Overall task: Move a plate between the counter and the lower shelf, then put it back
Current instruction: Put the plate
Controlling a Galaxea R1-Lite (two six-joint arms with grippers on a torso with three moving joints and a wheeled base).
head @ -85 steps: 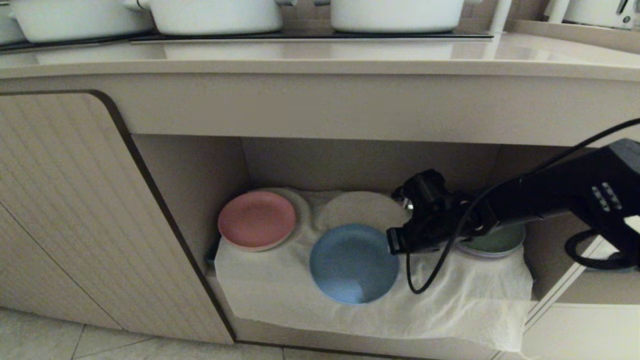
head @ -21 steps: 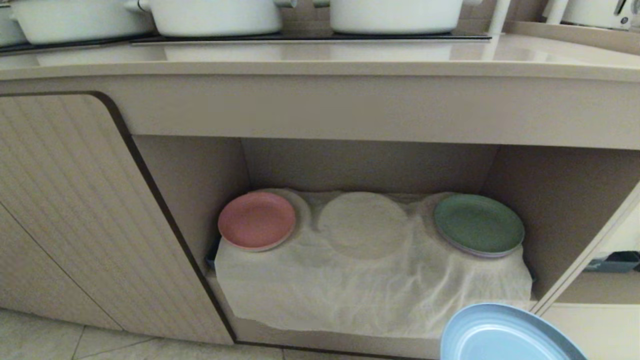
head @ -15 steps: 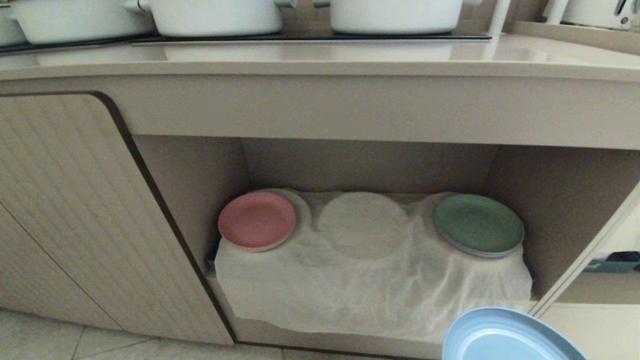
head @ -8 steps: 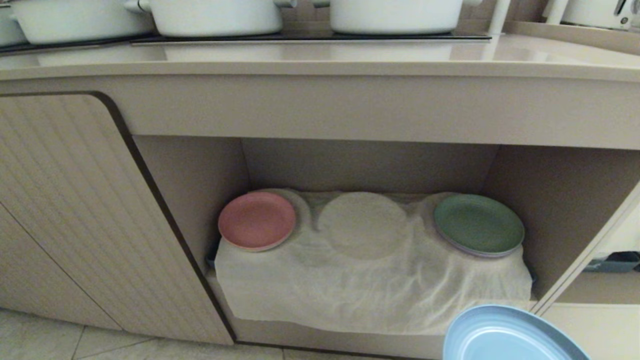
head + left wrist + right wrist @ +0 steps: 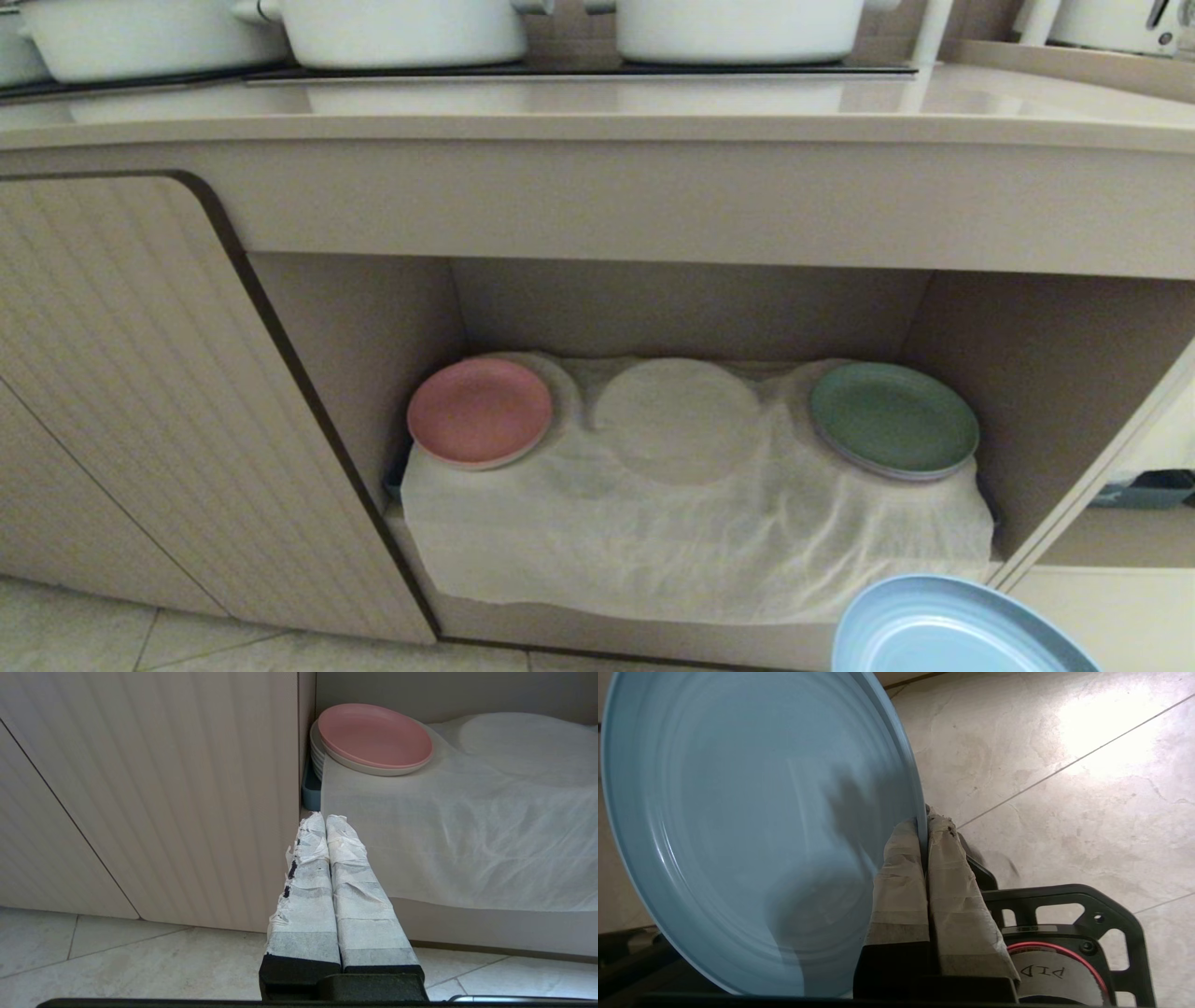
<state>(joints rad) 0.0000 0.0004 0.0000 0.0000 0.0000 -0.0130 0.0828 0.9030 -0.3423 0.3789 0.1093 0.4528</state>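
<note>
A pink plate (image 5: 479, 412) and a green plate (image 5: 893, 419) sit on a wrinkled white cloth (image 5: 691, 532), well apart. White pots (image 5: 401, 28) stand above. A ribbed cabinet door (image 5: 159, 392) meets the pale tiled floor (image 5: 187, 644).

Kitchen: hob (image 5: 579, 69), pots (image 5: 401, 28), likely home.

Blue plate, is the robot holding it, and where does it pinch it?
Yes. The right tool is shut on the light-blue plate, pinching its rim. The left tool is shut and holds nothing.
</note>
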